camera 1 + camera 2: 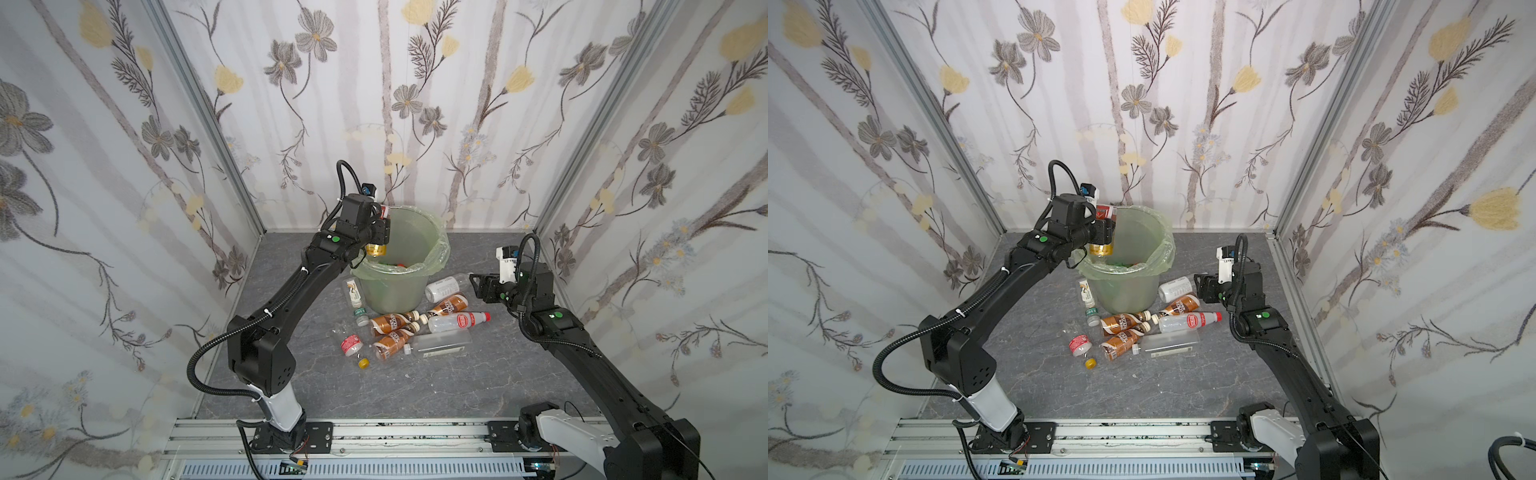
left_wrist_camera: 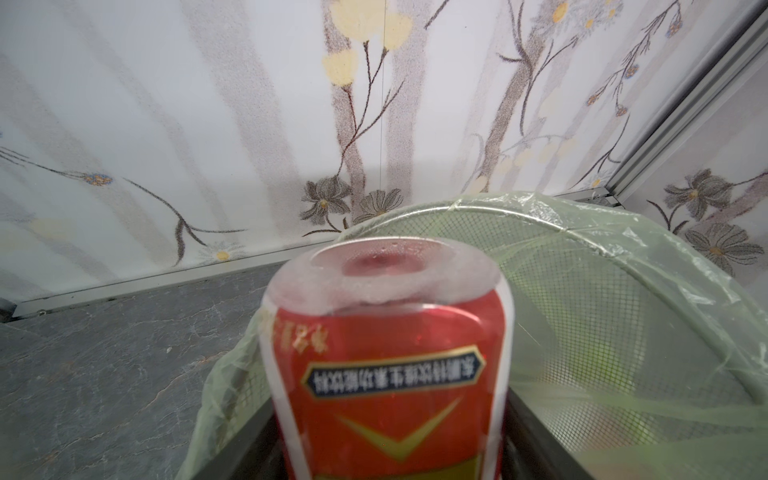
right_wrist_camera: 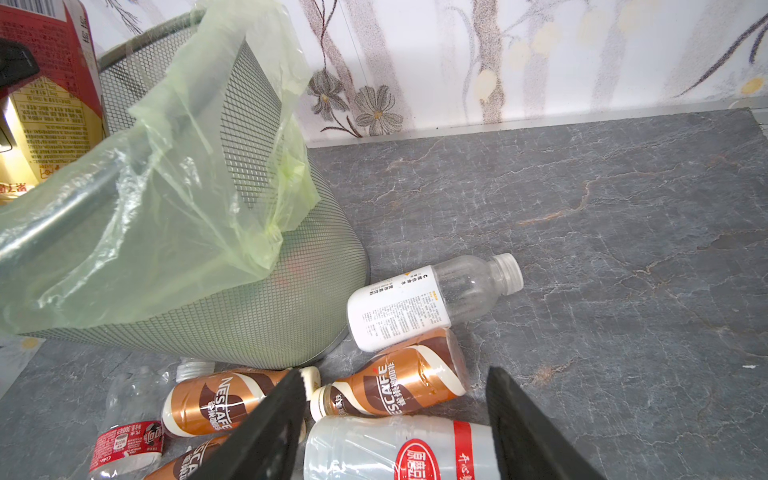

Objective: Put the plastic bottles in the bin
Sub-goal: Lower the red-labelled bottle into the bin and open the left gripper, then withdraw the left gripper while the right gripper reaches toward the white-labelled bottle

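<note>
The bin [image 1: 390, 291] [image 1: 1125, 291] is a pale green mesh bucket lined with a light-green bag. My left gripper [image 1: 380, 235] [image 2: 390, 457] hangs over its left rim with an upside-down red-and-gold labelled bottle [image 1: 376, 248] [image 2: 386, 374] between its fingers. They still press it. Several bottles lie by the bin: a white-labelled one [image 3: 399, 307], brown-and-white ones [image 3: 399, 382] [image 1: 390, 323], and a clear one with a red badge [image 3: 395, 453]. My right gripper [image 1: 473, 282] [image 3: 395, 415] hovers open above these, holding nothing.
A small bottle [image 1: 354, 291] leans at the bin's left side. A crushed red-labelled bottle [image 1: 351, 345] with a yellow cap and a flat clear bottle [image 1: 440, 343] lie nearer the front. Papered walls close in on three sides.
</note>
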Motion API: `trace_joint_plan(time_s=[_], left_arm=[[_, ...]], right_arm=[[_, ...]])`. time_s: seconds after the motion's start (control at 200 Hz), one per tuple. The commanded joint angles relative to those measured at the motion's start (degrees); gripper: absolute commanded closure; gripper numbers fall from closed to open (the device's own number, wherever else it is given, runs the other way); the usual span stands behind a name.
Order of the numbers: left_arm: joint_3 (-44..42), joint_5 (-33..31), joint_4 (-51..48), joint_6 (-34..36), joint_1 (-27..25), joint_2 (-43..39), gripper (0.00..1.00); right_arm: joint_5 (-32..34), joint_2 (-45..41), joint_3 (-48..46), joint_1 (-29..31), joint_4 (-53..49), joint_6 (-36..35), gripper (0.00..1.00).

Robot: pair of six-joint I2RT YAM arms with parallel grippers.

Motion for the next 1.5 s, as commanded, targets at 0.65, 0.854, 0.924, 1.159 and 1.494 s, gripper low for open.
trace_joint_plan(time_s=[0.65, 0.854, 0.924, 1.159, 1.494], left_arm=[[-7.5, -5.2, 2.3, -0.9, 1.3, -10.3, 0.16], [-13.9, -5.6, 2.3, -1.3, 3.7, -16.4, 0.12], [-16.9, -5.7, 2.3, -1.8, 5.0, -19.0, 0.11], [-29.4, -4.6, 2.4, -3.6, 10.7, -28.7, 0.09], [-42.4, -0.2, 3.0, -5.1, 16.6, -37.3, 0.08]], right_arm=[[0.5, 1.2, 1.2, 0.0, -0.1, -0.3, 0.30], [0.2, 3.1, 2.4, 0.0, -0.5, -0.1, 0.30], [0.3, 3.8, 3.0, 0.0, -0.8, 0.0, 0.30], [0.1, 6.0, 4.8, 0.0, -1.2, 0.9, 0.30], [-0.2, 13.0, 8.8, 0.1, -2.1, 3.6, 0.30]])
